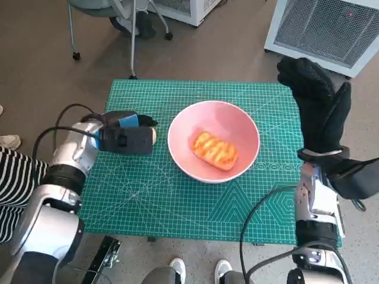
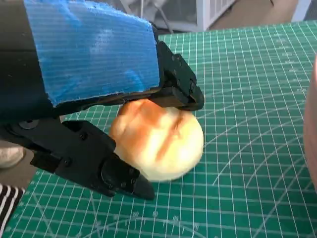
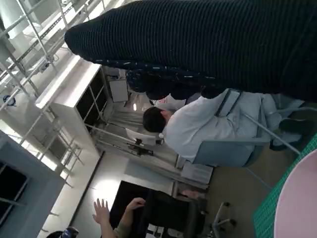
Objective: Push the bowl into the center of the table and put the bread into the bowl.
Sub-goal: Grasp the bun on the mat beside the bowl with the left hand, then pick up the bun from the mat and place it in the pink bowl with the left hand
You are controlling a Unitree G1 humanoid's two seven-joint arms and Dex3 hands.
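Observation:
A pink bowl (image 1: 213, 115) stands near the middle of the green cutting mat (image 1: 177, 201), with an orange-glazed bread piece (image 1: 214, 150) lying inside it. Left of the bowl, my left hand (image 1: 124, 135) lies low on the mat. In the left wrist view its black fingers (image 2: 178, 91) close over and under a round pale bread roll (image 2: 158, 141) that sits on the mat; only the roll's tip (image 1: 153, 135) shows from the head. My right hand (image 1: 320, 109) is raised upright over the table's right edge, holding nothing, its glove (image 3: 208, 39) apart from the bowl rim (image 3: 297, 198).
A white grilled unit (image 1: 325, 29) stands on the floor at the back right and chair legs (image 1: 118, 23) at the back left. A striped sleeve (image 1: 15, 171) shows at the left, shoes (image 1: 177, 269) by the front edge. People (image 3: 198, 129) sit beyond the table.

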